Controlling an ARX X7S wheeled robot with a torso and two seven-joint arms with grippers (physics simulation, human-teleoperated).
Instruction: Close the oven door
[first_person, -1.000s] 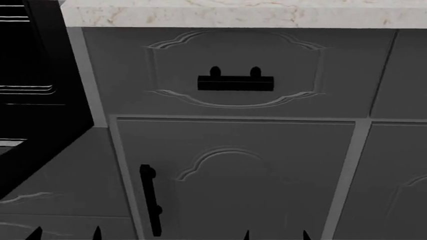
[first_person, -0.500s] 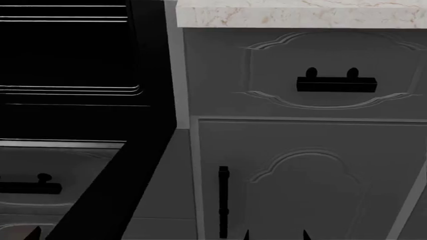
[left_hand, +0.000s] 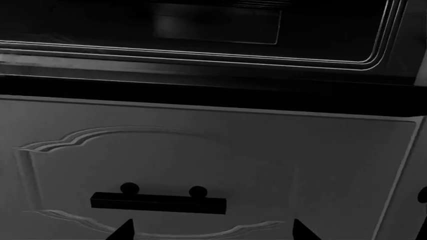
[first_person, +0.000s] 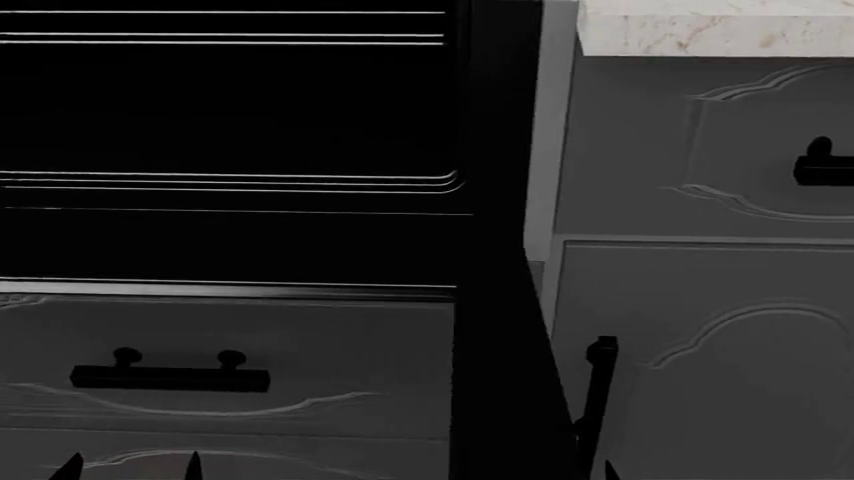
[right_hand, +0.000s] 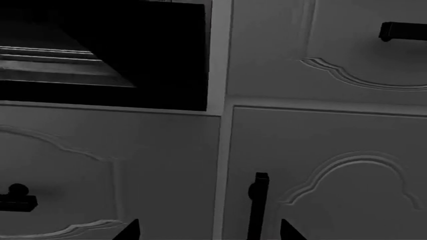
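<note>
The large black oven (first_person: 227, 110) fills the upper left of the head view, its dark cavity crossed by thin silvery rack lines. The oven door (first_person: 505, 300) shows as a black panel standing out towards me along the cavity's right side, seen almost edge-on. In the right wrist view it is the black slab (right_hand: 170, 55) at upper left. My left gripper (left_hand: 213, 232) is open, its tips low in front of the grey drawer below the oven. My right gripper (right_hand: 208, 232) is open too, facing the cabinet fronts beside the door. Neither touches anything.
A grey drawer with a black bar handle (first_person: 167, 378) sits under the oven. To the right are a grey cabinet door with a vertical bar handle (first_person: 601, 400), another drawer handle (first_person: 821, 170), and a pale marble countertop (first_person: 721, 30) above.
The head view has swung left: the oven and its door have slid from the left edge to the middle, and the grey drawers have moved off to the right.
</note>
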